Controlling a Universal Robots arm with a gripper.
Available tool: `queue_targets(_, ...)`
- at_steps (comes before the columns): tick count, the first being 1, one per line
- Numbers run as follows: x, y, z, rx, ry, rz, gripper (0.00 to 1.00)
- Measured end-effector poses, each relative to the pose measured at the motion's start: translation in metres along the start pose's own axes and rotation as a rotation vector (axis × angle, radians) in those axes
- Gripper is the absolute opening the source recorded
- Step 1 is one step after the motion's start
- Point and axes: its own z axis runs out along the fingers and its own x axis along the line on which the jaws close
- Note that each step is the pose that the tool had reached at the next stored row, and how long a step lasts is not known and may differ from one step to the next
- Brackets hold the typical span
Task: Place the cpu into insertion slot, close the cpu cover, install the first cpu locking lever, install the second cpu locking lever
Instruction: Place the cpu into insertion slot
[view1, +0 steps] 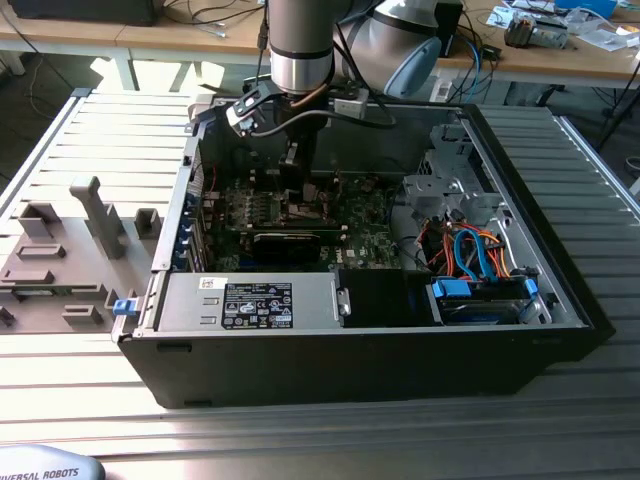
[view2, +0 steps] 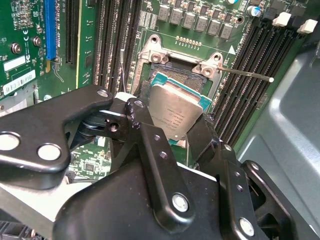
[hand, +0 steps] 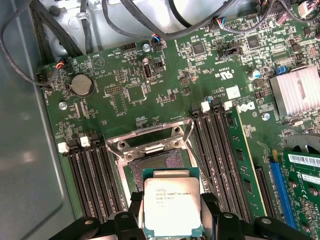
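We see the gripper (view1: 292, 180), upper middle in the exterior view, fingers clamped on the cpu (hand: 172, 207) right by the open insertion slot (hand: 161, 161).

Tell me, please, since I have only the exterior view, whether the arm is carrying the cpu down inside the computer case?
Observer: Yes. In both wrist views the jaws are shut on the cpu, gripping two opposite edges.
Operator: Thank you. Is it seated in the insertion slot?
Observer: Not yet. In the first wrist view most of the insertion slot lies hidden behind the cpu, and just a strip at its far side shows.
Operator: And how does the cpu cover stand?
Observer: In the first wrist view the cpu cover is swung up open, on the side of the slot away from the cpu.
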Motion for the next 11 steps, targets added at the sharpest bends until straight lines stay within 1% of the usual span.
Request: queue_targets(11, 0.0000, 0.0000, 0.0005, 0.0004, -0.0004, 0.007, 0.54)
